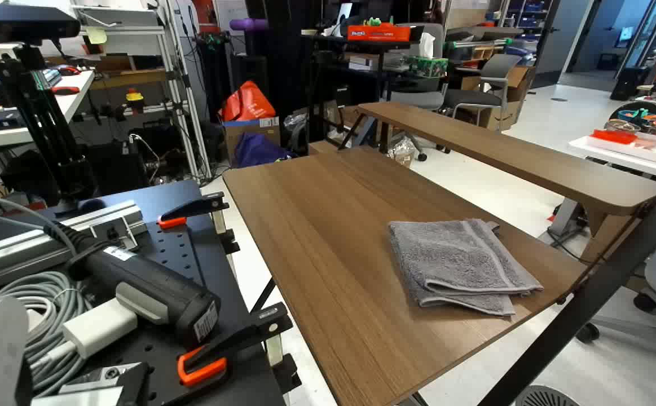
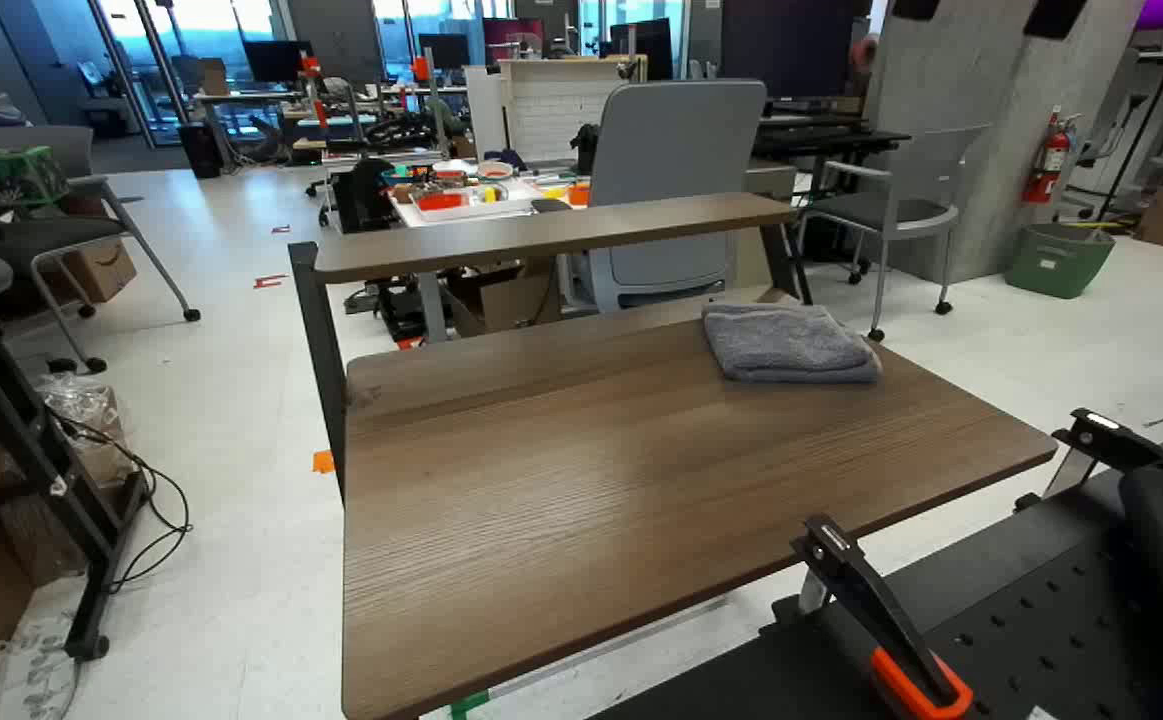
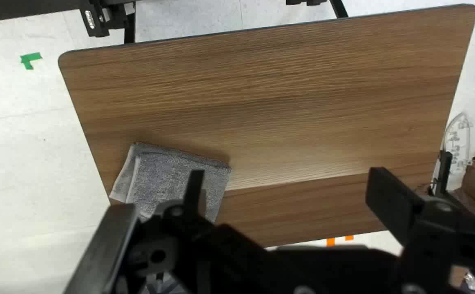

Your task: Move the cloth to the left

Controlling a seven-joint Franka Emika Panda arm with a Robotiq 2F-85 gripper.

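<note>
Here's the cloth [image 2: 791, 345], grey and folded, lying on the wooden table [image 2: 541, 480], and in an exterior view it sits well over toward the right-hand end, close to the raised shelf [image 2: 561, 232]. Up in the wrist view, the hand [image 3: 270, 185] has its fingers [image 3: 389, 200] spread wide, nothing between them! Parts of it cover some of the cloth in that picture, but neither exterior view shows the hand at the tabletop, so I call them apart.

The score, then? By my reckoning, nothing is done. No grip, no lift, and the tabletop runs off to the left of the cloth in that exterior view. Left to do: the reach down, the pinch, the move leftward, the release. All of it!

Now the lettering, and it's slim pickings. The black tube [image 1: 147, 276] on the bench [image 1: 167, 194] wears a white sticker [image 1: 120, 254], print too small, plus what looks like a barcode [image 1: 206, 322] at its end. The red box [image 1: 378, 32] carries pale lettering, too blurred to call. A white label [image 2: 1048, 265] on the green bin [image 2: 1073, 262]: illegible too. No brand I can swear to.
</note>
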